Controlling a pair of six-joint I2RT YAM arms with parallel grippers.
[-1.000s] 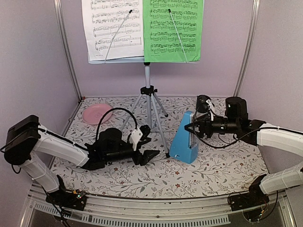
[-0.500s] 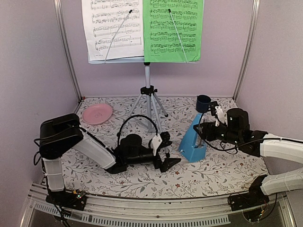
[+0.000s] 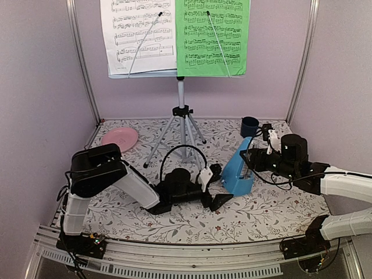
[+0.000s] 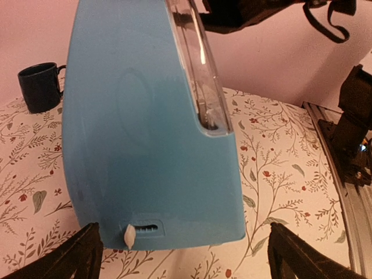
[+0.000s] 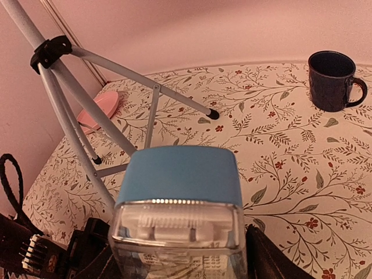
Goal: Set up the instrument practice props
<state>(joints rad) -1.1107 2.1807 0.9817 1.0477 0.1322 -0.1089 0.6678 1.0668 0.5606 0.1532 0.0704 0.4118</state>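
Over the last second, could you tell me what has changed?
The left gripper swung right, open, up to the blue metronome; the right gripper, gripping its top, tipped it towards itself. The music stand, sheet pages, pink plate and mug stayed put.

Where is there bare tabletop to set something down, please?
Bare cloth lies between the metronome and the near edge, and between the tripod and the mug. The centre is crowded: left arm, right arm and tripod legs hem the metronome.

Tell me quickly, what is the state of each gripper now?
Left gripper: open, empty, close to the blue metronome.
Right gripper: closed, holding the blue metronome tilted.
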